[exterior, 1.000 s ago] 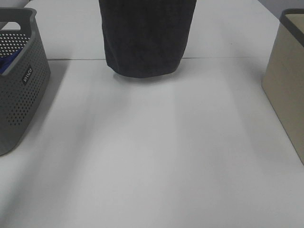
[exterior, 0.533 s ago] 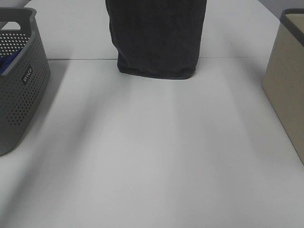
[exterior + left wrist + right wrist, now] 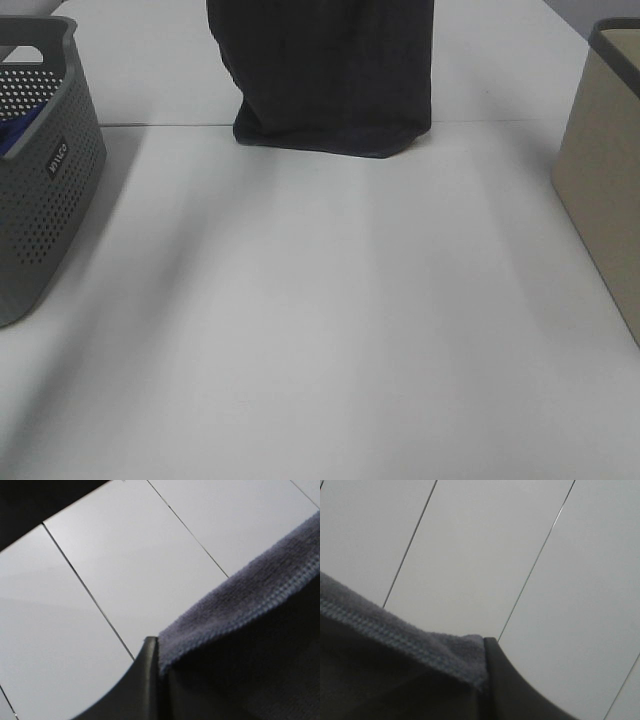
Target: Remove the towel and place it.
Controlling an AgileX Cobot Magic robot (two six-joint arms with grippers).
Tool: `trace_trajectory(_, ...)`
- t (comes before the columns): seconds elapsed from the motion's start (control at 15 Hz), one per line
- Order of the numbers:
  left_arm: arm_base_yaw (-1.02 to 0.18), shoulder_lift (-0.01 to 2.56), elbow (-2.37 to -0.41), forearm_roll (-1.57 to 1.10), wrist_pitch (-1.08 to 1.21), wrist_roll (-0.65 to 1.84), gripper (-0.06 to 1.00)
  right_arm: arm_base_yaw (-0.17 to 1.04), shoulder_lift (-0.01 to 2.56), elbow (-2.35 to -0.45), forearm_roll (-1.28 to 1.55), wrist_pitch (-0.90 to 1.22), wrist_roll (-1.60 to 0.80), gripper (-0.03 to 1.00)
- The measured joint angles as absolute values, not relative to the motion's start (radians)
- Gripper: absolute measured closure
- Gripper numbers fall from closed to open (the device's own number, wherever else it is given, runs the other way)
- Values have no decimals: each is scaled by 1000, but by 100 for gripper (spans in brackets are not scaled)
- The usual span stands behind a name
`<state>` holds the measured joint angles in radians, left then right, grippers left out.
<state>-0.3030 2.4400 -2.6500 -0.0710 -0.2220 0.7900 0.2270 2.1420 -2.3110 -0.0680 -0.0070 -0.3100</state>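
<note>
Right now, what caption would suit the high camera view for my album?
Dark towel hanging over a white table, grey basket left, beige bin right.

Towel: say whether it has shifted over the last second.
Yes. The towel has swung its lower end right, away from the grey basket and toward the beige bin.

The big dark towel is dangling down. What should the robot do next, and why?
Probably lower the towel while drawing it forward, so it lays out flat. The left gripper and right gripper pinch its edge, and its bottom hem already seems to rest on the table.
</note>
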Motion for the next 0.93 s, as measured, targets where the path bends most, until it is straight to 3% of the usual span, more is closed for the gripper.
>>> trace_trajectory(0.47,-303,2282,-2650,-119,456,663,94,227,1996,-2311,203,461,-309,96)
trace_trajectory(0.93,-303,2082,-2651,-66,1132,364,94,227,1849,-2312,413,956,-309,96)
